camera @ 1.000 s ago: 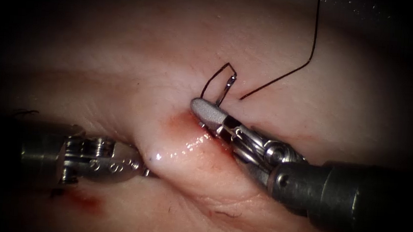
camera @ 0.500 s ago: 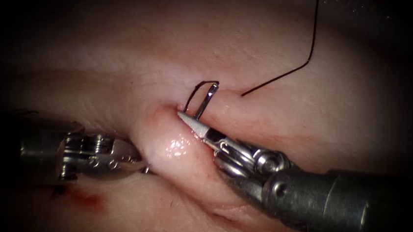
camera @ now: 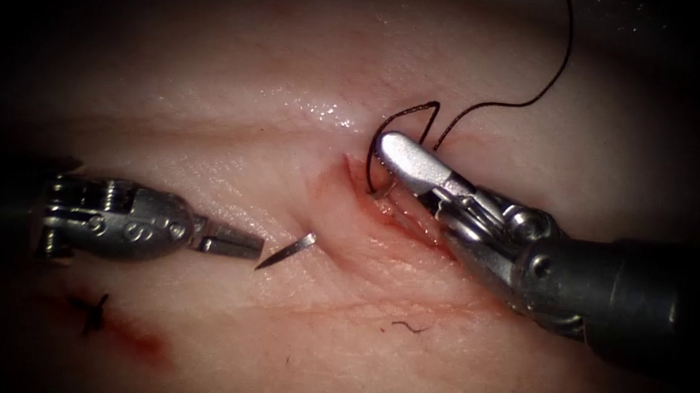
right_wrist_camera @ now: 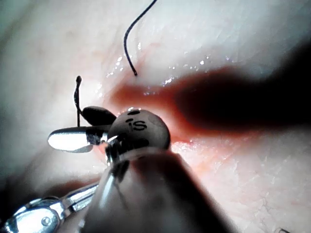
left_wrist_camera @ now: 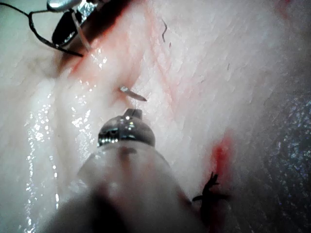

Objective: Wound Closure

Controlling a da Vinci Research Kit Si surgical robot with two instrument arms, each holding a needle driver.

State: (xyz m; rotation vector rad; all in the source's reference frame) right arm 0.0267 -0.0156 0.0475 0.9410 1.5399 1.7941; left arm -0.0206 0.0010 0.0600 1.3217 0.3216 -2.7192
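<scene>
Right tool [camera: 395,154] open at needle [camera: 285,252], seemingly.

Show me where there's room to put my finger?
Bare pale pink tissue lies above the left arm's steel pincer, which holds nothing, and between the black knotted stitch and the right arm's steel pincer. Crowded around the red cut: the curved steel needle sits in the tissue, tip out on the left, tail at the right pincer's open jaws, dark thread looping above.

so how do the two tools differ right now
The right tool is open at the needle's tail end, right of the cut; the left tool holds nothing, left of it, pointing at the needle's bare tip. The needle's middle is in the tissue. Both are slim metal tools.
</scene>
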